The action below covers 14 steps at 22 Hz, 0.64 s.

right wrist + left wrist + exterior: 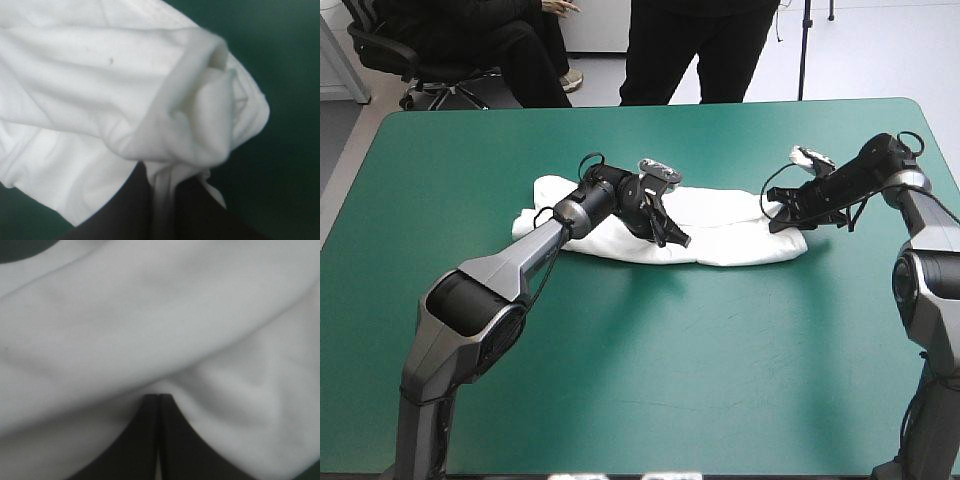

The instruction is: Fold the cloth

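Note:
The white T-shirt [730,235] lies as a long folded band across the middle of the teal-green table, running left to right. My left gripper [678,240] is at the band's near edge around its middle. In the left wrist view its black fingers meet in a pointed arch [159,399], pinching the T-shirt [150,315], which fills the picture. My right gripper [776,222] is at the band's right end. In the right wrist view it [162,185] is shut on a bunched fold of the T-shirt [100,75], with a rolled hem just ahead of the fingers.
Bare teal-green cover [670,370] stretches from the T-shirt to the near edge, with more on the left side [430,200]. The right arm reaches in close to the table's right edge [945,170].

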{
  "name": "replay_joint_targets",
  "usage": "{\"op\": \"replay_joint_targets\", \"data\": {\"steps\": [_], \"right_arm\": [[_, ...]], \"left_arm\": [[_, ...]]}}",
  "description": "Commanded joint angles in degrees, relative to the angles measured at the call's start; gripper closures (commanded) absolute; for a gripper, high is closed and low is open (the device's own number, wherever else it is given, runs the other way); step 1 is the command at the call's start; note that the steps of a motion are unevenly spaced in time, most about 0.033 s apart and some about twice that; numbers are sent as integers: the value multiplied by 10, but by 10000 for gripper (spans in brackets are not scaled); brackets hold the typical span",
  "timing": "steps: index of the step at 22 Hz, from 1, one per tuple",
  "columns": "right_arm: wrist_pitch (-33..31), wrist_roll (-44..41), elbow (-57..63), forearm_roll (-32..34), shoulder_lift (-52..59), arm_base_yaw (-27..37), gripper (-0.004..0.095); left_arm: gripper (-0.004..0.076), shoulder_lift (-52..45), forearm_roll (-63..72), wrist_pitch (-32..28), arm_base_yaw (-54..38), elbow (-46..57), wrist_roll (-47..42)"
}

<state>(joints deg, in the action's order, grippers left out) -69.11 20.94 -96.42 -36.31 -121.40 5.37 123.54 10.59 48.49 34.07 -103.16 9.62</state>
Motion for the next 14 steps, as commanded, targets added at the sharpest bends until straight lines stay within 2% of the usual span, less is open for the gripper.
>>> {"op": "replay_joint_targets", "data": {"steps": [1, 7, 14], "right_arm": [[-26, 15, -15, -52, 55, -2, 925], [-24, 17, -15, -72, 172, -53, 925], [23, 8, -53, -86, 231, -111, 925]], "left_arm": [[741, -17, 9, 26, 3, -6, -3], [741, -17, 9, 23, 2, -6, -3], [741, -17, 9, 25, 2, -6, -3]]}}
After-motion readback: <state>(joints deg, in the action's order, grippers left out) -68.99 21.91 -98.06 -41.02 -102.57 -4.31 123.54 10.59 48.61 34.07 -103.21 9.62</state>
